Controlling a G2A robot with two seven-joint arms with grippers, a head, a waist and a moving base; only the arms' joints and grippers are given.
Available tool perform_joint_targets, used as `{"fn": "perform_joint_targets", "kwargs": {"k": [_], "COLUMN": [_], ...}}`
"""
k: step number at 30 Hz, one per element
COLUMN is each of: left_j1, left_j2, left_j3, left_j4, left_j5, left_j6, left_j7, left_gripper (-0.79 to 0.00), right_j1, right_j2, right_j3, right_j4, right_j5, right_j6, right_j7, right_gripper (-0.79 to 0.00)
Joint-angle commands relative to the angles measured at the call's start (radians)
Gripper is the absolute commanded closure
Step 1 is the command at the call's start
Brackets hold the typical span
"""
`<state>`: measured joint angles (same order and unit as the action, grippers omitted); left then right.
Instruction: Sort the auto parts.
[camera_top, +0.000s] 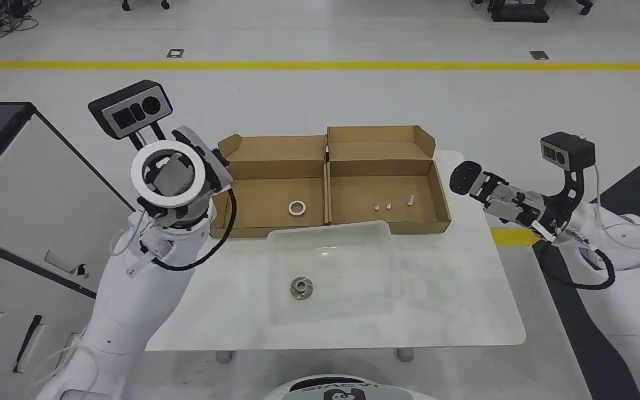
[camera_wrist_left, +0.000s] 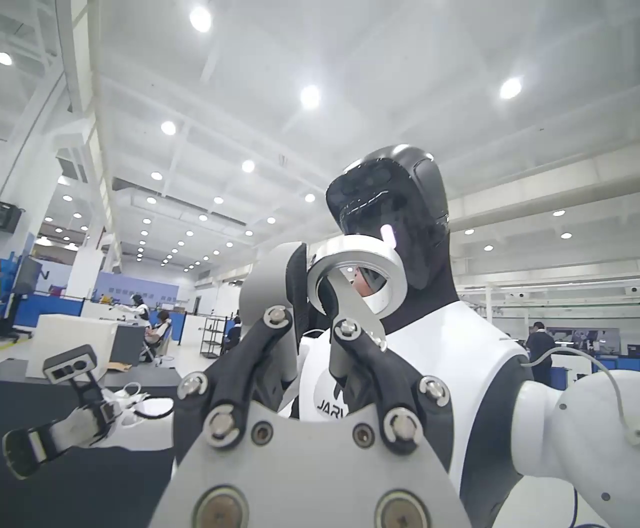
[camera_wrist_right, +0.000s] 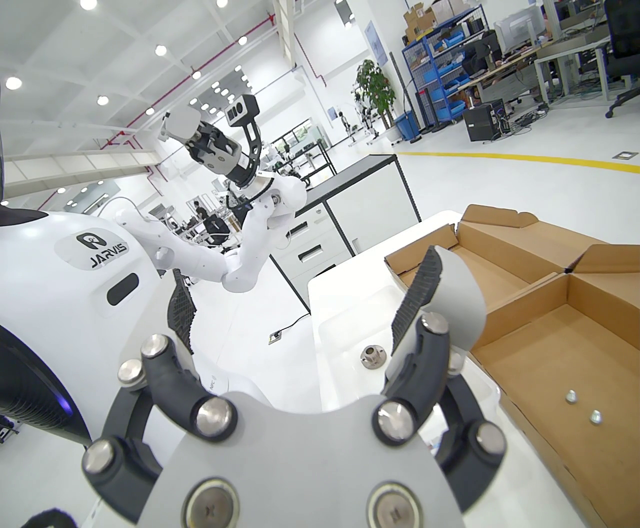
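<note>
My left gripper (camera_wrist_left: 320, 295) is raised high off the table's left end, shut on a large white ring (camera_wrist_left: 395, 280); from above the ring (camera_top: 170, 147) faces the camera. Far off in the right wrist view, that ring (camera_wrist_right: 177, 125) is seen edge-on. My right gripper (camera_wrist_right: 305, 285) stands open and holds nothing, at the table's right end (camera_top: 462, 180) beside the right box. A metal flange (camera_top: 302, 288) (camera_wrist_right: 374, 356) lies in the clear tray (camera_top: 370, 235). A small white ring (camera_top: 297, 208) rests in the left cardboard box (camera_top: 250, 205).
The right cardboard box (camera_top: 435, 195) holds three small parts, among them two bolts (camera_top: 378, 203) (camera_wrist_right: 571, 397) and a white pin (camera_top: 411, 198). Both boxes stand side by side at the table's back. A grey cabinet (camera_top: 40, 190) stands left of the table.
</note>
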<state>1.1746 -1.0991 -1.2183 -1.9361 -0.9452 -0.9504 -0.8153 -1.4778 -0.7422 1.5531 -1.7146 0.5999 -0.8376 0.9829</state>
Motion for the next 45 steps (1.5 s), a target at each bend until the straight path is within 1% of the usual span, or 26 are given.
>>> {"fn": "perform_joint_targets", "kwargs": {"k": [1, 17, 19, 23, 26, 28, 30, 35, 39, 45], "left_j1": [-0.006, -0.010, -0.004, 0.003, 0.002, -0.004, -0.025, -0.139, -0.239, -0.340], "left_j2": [-0.004, -0.007, -0.006, -0.006, -0.006, -0.008, -0.011, -0.019, -0.023, -0.026], "left_j3": [0.004, 0.008, 0.002, -0.009, -0.019, -0.021, -0.015, 0.017, 0.060, 0.122], "left_j4": [0.004, 0.006, 0.008, 0.032, 0.065, 0.079, 0.092, 0.134, 0.180, 0.250], "left_j5": [-0.002, -0.006, 0.046, 0.150, 0.240, 0.291, 0.360, 0.601, 0.763, 0.952], "left_j6": [-0.005, -0.006, 0.040, 0.103, 0.151, 0.187, 0.225, 0.342, 0.403, 0.503], "left_j7": [-0.002, -0.004, -0.003, 0.004, 0.019, 0.052, 0.076, 0.089, 0.017, -0.092], "left_gripper": [0.000, 0.000, 0.000, 0.000, 0.000, 0.000, 0.000, 0.000, 0.000, 0.000], "right_j1": [0.000, 0.000, 0.000, 0.000, 0.000, 0.000, 0.000, 0.000, 0.000, 0.000], "right_j2": [0.000, 0.000, 0.000, 0.000, 0.000, 0.000, 0.000, 0.000, 0.000, 0.000], "right_j3": [0.000, 0.000, 0.000, 0.000, 0.000, 0.000, 0.000, 0.000, 0.000, 0.000], "right_j4": [0.000, 0.000, 0.000, 0.000, 0.000, 0.000, 0.000, 0.000, 0.000, 0.000], "right_j5": [0.000, 0.000, 0.000, 0.000, 0.000, 0.000, 0.000, 0.000, 0.000, 0.000], "right_j6": [0.000, 0.000, 0.000, 0.000, 0.000, 0.000, 0.000, 0.000, 0.000, 0.000], "right_j7": [0.000, 0.000, 0.000, 0.000, 0.000, 0.000, 0.000, 0.000, 0.000, 0.000], "right_gripper": [-0.785, -0.785, -0.785, -0.785, -0.785, -0.785, -0.785, -0.785, -0.785, -0.785]}}
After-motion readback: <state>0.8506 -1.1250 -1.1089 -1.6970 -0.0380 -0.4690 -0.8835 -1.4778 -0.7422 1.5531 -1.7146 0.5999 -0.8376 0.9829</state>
